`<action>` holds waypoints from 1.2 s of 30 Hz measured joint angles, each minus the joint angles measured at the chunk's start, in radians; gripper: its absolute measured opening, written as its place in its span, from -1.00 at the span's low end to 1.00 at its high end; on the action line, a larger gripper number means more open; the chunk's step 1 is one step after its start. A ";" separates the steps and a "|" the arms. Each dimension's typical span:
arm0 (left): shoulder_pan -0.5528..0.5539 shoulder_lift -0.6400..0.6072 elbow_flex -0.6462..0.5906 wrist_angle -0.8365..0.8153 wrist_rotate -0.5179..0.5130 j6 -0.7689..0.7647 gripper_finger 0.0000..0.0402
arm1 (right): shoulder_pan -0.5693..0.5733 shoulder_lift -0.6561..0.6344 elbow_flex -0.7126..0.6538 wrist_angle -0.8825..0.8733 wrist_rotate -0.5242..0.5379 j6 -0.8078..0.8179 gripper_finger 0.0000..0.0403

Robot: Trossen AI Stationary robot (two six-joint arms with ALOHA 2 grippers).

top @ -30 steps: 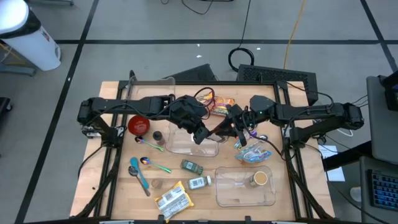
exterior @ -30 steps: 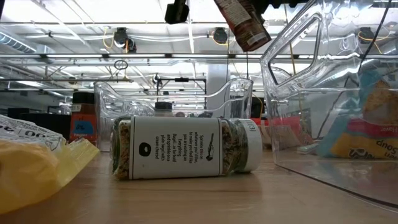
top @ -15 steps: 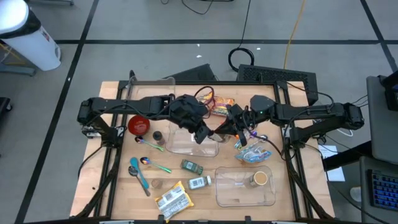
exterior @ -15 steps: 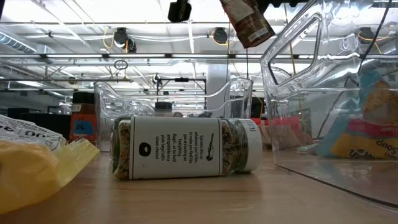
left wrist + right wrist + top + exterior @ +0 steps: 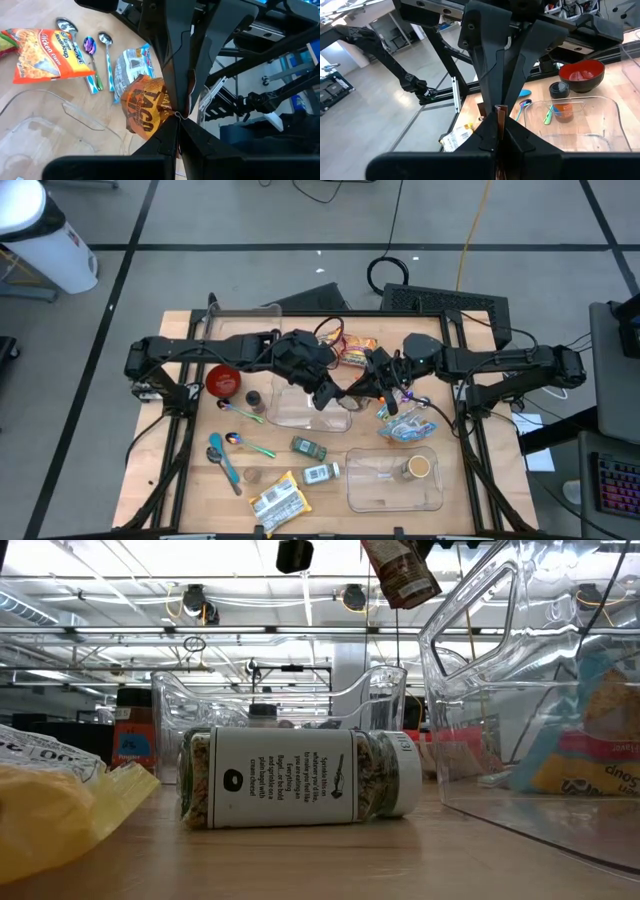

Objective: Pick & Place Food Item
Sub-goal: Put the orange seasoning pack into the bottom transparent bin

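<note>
Left gripper: my left gripper (image 5: pixel 325 393) is over the middle of the table, jaws clamped together on one edge of the taco packet (image 5: pixel 147 107).
Right gripper: my right gripper (image 5: pixel 372 385) faces it from the right, jaws closed on the packet's opposite edge, which shows as a thin strip between my fingers (image 5: pixel 490 132).
Packet: orange-brown, held off the table between both grippers; in the low view it hangs tilted, high above the wood.
Below the packet: the right end of a clear tray (image 5: pixel 290 415).
Right of the packet: a blue-and-white bag (image 5: pixel 405 425) flat on the table.
Far side: an orange noodle packet (image 5: pixel 352 352).
Left side: a red bowl (image 5: pixel 223 380).
Near side: a jar (image 5: pixel 300 778) on its side.
</note>
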 joint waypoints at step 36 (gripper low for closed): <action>0.187 -0.009 0.001 0.204 0.055 0.164 -0.46 | -0.167 -0.147 -0.001 -0.093 0.055 0.008 -1.00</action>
